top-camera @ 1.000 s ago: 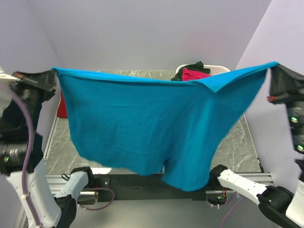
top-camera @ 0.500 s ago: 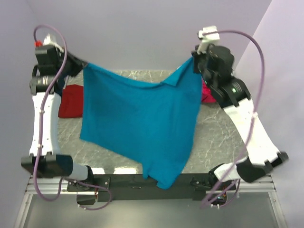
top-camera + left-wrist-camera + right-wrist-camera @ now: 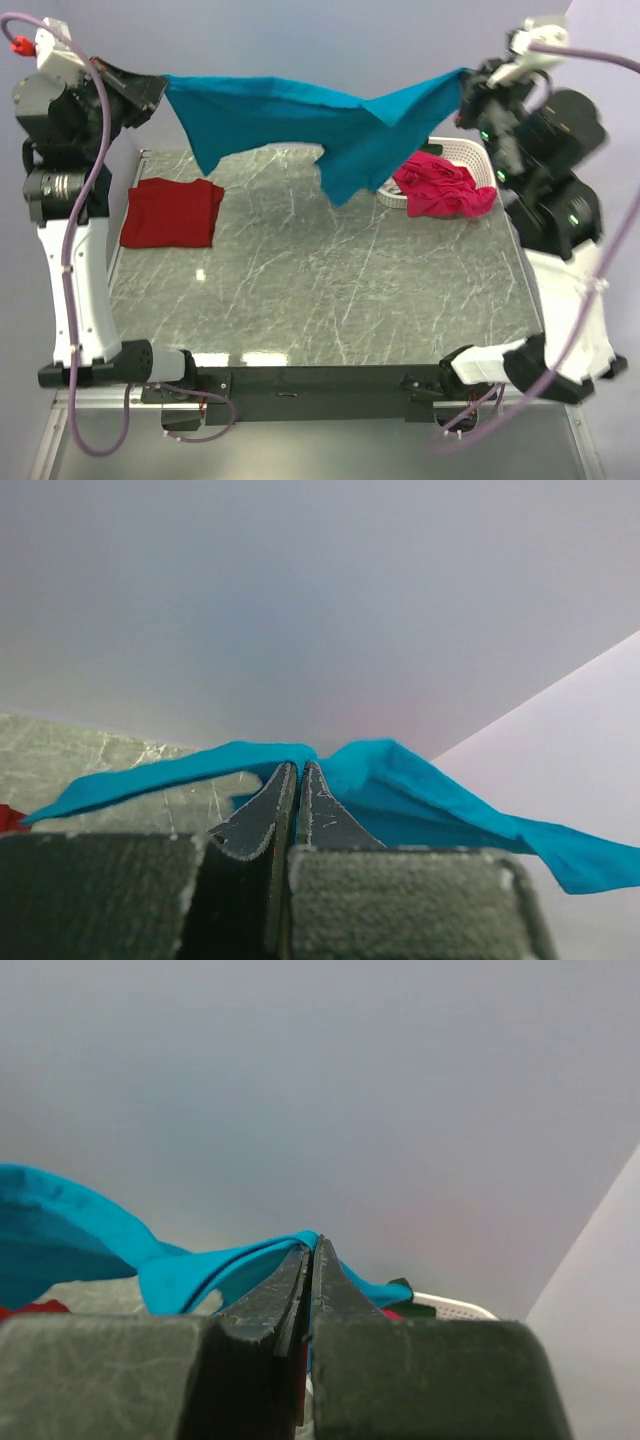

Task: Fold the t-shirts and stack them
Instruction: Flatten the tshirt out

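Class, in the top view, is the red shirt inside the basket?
No; the red shirt lies on the table at left, away from the basket.

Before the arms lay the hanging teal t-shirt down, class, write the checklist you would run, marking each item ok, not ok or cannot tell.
1. Left gripper shut on teal-blue cloth t-shirt: ok.
2. Right gripper shut on it: ok.
3. Shirt spread flat between them: not ok, it sags and bunches.
4. Folded dark red t-shirt lying flat at left: ok.
5. Matching corners held: cannot tell.
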Motion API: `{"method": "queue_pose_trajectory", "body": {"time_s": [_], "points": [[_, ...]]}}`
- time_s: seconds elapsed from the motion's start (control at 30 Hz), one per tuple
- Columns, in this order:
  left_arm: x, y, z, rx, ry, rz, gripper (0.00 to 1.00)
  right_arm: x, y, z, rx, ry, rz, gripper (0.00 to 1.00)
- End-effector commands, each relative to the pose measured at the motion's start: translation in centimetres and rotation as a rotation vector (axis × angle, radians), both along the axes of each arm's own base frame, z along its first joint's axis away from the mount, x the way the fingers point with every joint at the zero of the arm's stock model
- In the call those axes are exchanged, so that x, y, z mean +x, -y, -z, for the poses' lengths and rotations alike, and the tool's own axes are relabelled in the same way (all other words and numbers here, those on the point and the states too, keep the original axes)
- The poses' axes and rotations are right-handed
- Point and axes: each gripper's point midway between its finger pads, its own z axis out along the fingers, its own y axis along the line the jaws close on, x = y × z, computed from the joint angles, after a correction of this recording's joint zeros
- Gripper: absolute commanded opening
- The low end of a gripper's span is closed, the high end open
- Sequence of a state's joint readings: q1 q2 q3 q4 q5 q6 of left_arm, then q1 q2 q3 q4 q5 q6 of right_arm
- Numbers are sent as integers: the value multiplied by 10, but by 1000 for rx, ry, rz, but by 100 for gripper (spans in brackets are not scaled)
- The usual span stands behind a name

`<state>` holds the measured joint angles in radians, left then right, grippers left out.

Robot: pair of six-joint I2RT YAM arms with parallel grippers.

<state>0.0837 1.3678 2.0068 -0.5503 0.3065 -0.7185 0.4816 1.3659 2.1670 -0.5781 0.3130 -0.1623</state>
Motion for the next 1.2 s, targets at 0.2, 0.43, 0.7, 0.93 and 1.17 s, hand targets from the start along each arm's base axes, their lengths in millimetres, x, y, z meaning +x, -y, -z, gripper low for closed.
{"method": "queue_pose_trajectory", "body": {"time_s": [0.2, 0.43, 0.7, 0.93, 1.17], "points": [[-101, -4, -41, 25, 168, -80, 0, -118, 47, -47, 101, 195, -75, 0], [-156, -1, -34, -18, 179, -92, 1, -189, 77, -60, 183, 279, -118, 0], [-191, -4, -30, -31, 170, -121, 0, -225, 100, -83, 245, 375, -103, 0], [-157, -8, 14, -7, 44, -134, 1, -176, 79, -54, 195, 279, -75, 0], [-69, -7, 162, 1, -287, -89, 1, -40, 17, 64, -17, 1, -21, 0]]}}
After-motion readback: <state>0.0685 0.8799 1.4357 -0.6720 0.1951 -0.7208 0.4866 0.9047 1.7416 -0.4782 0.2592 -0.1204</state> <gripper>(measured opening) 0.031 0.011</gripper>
